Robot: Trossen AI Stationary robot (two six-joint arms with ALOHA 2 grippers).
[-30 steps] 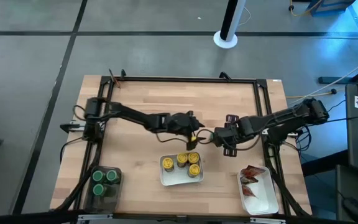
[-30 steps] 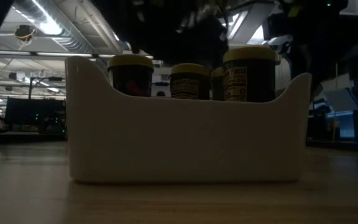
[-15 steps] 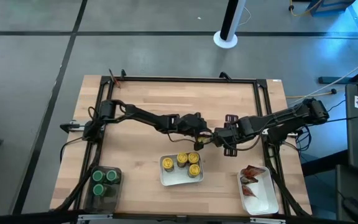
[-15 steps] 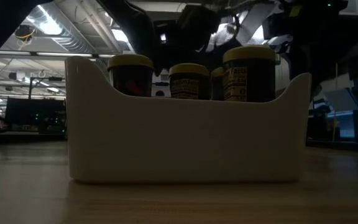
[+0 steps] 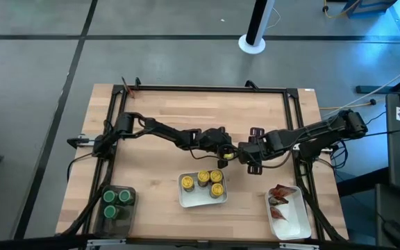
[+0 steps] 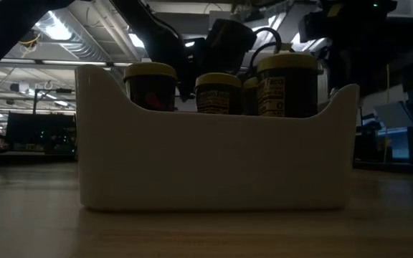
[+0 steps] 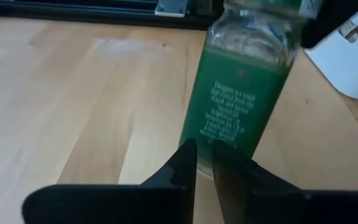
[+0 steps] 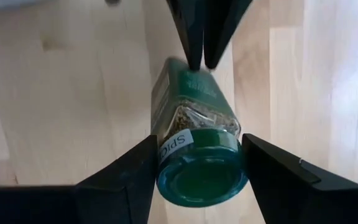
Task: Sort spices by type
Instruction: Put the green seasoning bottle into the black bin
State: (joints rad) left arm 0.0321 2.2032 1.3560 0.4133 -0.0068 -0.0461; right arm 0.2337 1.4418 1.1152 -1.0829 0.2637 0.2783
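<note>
A light wooden slatted table (image 5: 158, 111) stands on grey tiled floor (image 5: 33, 83); bright ceiling strip lights (image 6: 56, 29) glow behind.

Green-capped jar (image 7: 244, 93), top cut off in left wrist view.

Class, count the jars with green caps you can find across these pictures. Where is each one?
4. Three stand in the dark bin at the table's near left corner; one green-capped jar is held in the right gripper at mid-table. Others may be hidden.

Nearly closed left end effector (image 7: 204, 163) before green-labelled jar (image 7: 241, 99) on wooden table (image 7: 73, 99).
</note>
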